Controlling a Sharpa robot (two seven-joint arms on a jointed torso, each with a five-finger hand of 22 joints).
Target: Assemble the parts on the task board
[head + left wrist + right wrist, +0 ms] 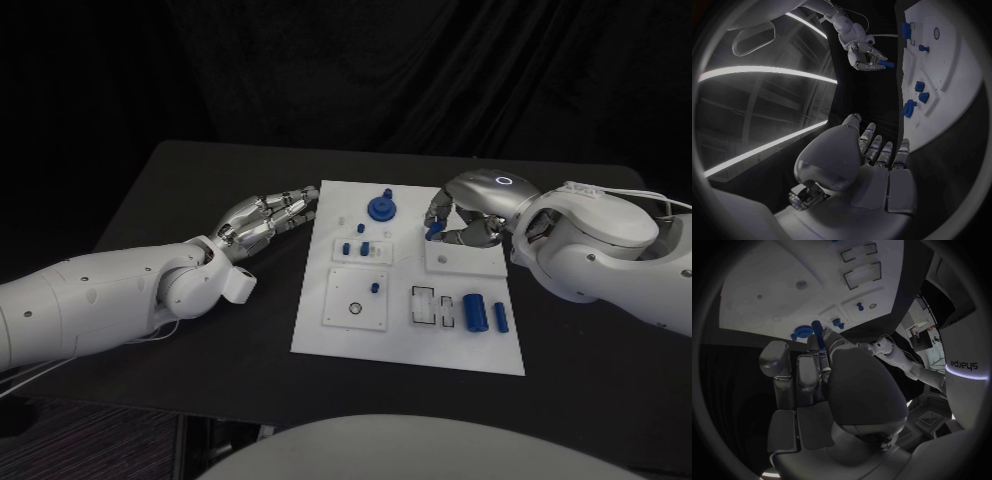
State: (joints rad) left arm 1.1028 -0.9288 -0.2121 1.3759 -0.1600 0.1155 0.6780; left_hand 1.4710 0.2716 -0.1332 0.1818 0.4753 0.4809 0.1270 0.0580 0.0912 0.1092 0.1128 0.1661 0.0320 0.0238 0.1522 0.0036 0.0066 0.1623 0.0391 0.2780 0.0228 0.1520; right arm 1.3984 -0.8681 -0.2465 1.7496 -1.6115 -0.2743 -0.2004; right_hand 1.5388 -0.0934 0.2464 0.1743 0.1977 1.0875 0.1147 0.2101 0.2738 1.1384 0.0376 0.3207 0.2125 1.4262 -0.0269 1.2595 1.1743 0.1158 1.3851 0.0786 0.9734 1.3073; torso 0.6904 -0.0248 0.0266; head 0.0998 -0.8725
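Black table (173, 190); right hand (464, 215) pinches part (434, 230)

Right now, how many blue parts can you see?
8. A knob at the far edge; three small parts nearer; a stud nearer still; two cylinders at the near right; a peg in the right robot hand. It may hide more.

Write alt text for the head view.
The right hand holds a small blue part over the far right of the white task board. The left hand hovers open above the black table beside the board's left edge.
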